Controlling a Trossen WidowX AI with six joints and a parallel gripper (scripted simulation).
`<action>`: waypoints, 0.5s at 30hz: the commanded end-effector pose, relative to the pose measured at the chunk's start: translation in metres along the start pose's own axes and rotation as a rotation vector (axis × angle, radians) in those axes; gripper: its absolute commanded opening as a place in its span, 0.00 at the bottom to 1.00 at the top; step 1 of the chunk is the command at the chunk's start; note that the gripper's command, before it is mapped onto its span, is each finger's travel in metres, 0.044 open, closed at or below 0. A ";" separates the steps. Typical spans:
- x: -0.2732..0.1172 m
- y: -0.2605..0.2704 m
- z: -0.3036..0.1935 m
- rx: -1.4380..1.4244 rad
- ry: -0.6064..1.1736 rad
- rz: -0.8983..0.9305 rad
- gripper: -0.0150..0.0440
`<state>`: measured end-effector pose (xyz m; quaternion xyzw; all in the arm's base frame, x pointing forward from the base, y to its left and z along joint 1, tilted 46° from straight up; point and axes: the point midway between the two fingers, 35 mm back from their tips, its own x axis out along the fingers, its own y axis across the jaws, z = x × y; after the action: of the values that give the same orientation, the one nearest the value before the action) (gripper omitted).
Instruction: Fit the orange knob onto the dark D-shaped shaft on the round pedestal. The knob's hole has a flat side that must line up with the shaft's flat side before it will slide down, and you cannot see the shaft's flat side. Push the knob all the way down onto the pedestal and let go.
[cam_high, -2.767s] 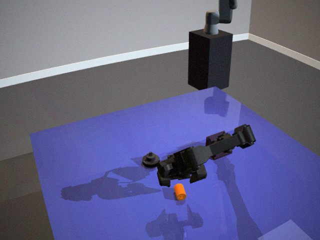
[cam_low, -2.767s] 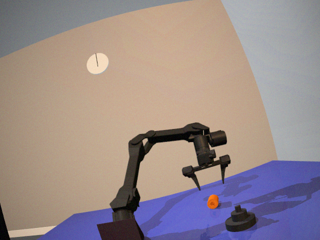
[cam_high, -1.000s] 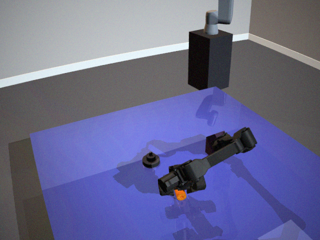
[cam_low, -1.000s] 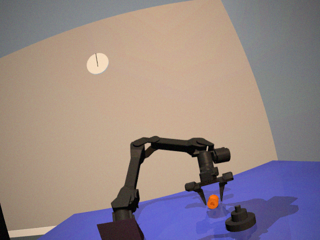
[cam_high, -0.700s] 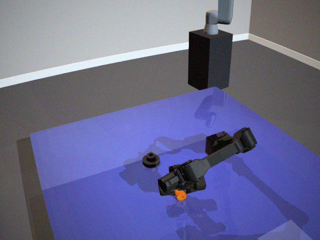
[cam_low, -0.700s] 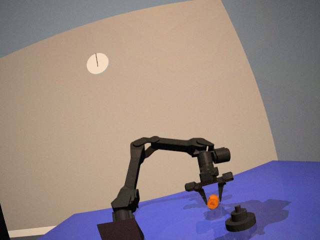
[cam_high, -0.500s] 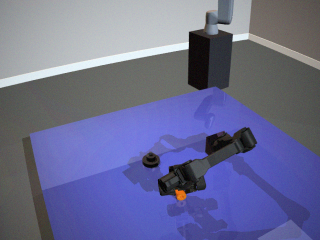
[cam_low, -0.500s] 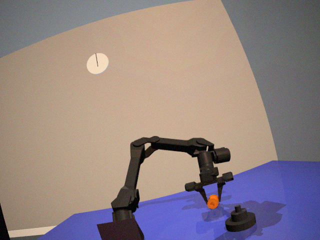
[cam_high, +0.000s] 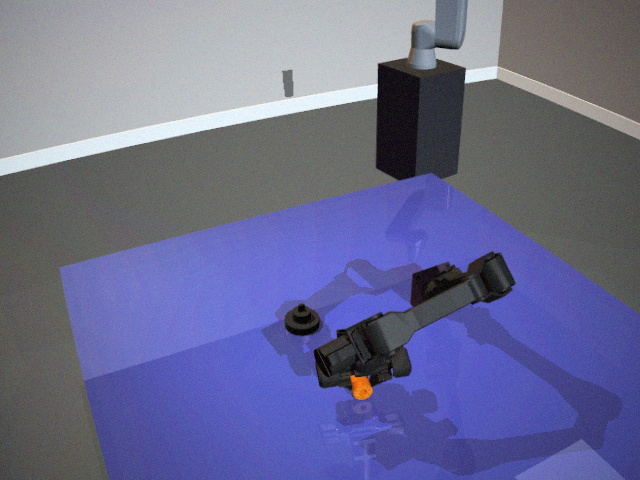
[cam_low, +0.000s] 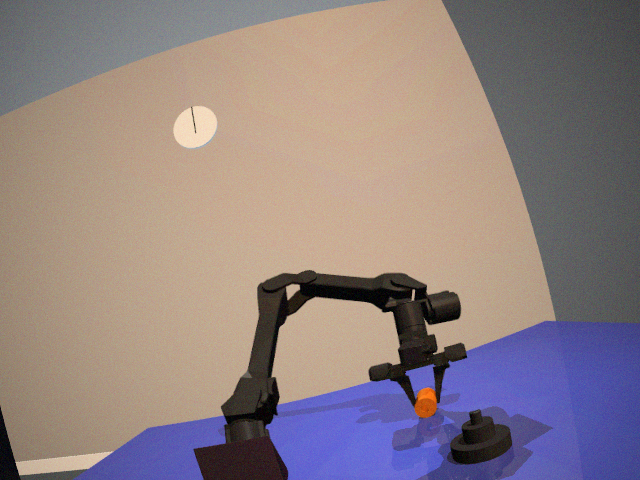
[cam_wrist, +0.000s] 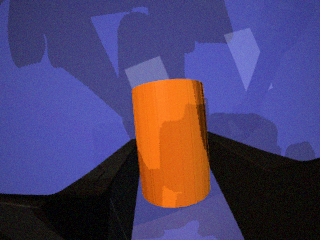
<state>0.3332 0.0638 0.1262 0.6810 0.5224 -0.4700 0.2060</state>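
Observation:
The orange knob (cam_high: 361, 388) (cam_low: 425, 404) (cam_wrist: 172, 165) lies on its side on the blue table, one round end facing the top camera. My gripper (cam_low: 427, 403) (cam_wrist: 170, 142) points down and is shut on the knob, one finger against each curved side. The arm hides the fingertips in the top view. The dark round pedestal (cam_high: 302, 326) (cam_low: 480, 450) stands a short way off, stepped, with the thin shaft (cam_high: 302, 307) (cam_low: 475, 414) upright at its centre and bare. The flat side of the shaft cannot be made out, nor can that of the knob's hole.
The glossy blue table (cam_high: 180, 289) (cam_low: 356, 439) shows shadows and reflections of the arm. The arm's dark base block (cam_high: 421, 289) (cam_low: 240, 457) stands on it. A black box (cam_high: 418, 124) with a grey arm on top stands on the floor beyond the table's far corner.

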 end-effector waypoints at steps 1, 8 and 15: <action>-0.002 0.000 0.004 -0.004 0.075 0.002 0.56; -0.004 0.000 0.012 -0.003 0.192 0.002 0.56; -0.005 0.000 0.019 -0.003 0.307 0.002 0.56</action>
<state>0.3271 0.0496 0.1225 0.7342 0.5444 -0.3815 0.1381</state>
